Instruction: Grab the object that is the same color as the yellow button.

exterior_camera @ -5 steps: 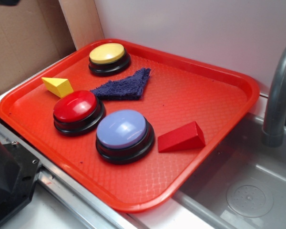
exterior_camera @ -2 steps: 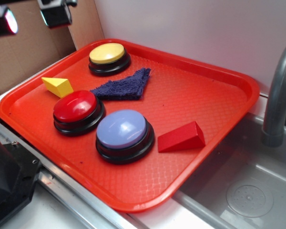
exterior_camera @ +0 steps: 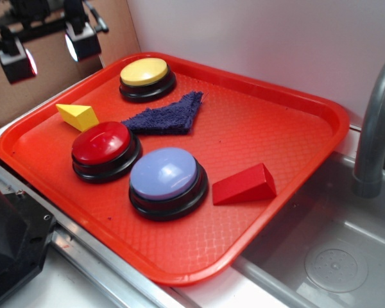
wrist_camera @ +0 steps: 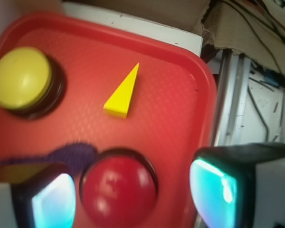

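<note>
Gripper [exterior_camera: 49, 52] hovering released, jaws wide, above tray's [exterior_camera: 295, 96] far-left corner, holding nothing. Yellow wedge [exterior_camera: 78, 116] lying on tray's left side, betw. yellow button [exterior_camera: 145, 72] and red button [exterior_camera: 102, 143], apart from both.

- The gripper [exterior_camera: 49, 46] is cut off by the top edge of the exterior view; only its two fingers and part of the mount show, the arm above being out of frame.
- In the wrist view both fingers [wrist_camera: 230, 190] run past the bottom edge and are blurred.
- The red button [wrist_camera: 118, 190] is partly cut off by the bottom edge of the wrist view.
- The purple cloth [wrist_camera: 69, 154] is blurred there and partly hidden behind the left finger.
- The faucet [exterior_camera: 375, 138] is cut off by the right edge of the exterior view.
- The sink [exterior_camera: 327, 256] runs out of frame at the bottom and right.
</note>
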Controlling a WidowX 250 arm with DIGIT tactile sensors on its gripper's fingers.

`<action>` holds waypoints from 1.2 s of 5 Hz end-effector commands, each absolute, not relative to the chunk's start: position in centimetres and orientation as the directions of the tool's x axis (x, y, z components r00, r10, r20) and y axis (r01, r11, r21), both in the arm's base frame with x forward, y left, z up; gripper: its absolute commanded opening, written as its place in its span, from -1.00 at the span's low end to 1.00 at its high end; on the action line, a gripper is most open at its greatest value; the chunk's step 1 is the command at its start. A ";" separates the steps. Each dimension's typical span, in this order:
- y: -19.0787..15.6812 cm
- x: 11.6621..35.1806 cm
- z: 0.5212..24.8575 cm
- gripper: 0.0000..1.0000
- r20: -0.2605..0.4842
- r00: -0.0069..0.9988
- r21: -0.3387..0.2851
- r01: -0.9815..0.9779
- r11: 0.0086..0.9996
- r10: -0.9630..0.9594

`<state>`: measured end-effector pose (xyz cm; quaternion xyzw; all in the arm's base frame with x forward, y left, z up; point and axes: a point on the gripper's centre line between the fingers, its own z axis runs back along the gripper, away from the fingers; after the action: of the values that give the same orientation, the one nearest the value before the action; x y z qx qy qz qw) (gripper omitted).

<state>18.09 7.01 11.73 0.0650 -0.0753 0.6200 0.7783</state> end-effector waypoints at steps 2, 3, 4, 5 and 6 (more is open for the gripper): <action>11.3 18.9 6.5 1.00 0.293 0.005 -0.047 -0.999 0.020 0.956; 12.0 19.1 5.2 1.00 0.272 -0.014 -0.072 -0.997 0.005 0.962; 12.5 19.5 4.0 1.00 0.274 -0.028 -0.074 -0.997 -0.008 0.961; 12.9 19.7 3.1 1.00 0.264 -0.027 -0.067 -0.998 -0.010 0.964; 13.1 19.6 2.5 -0.31 0.270 -0.037 -0.068 -0.997 -0.019 0.962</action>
<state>20.45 12.28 1.89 0.0783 -0.1083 0.7027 0.6988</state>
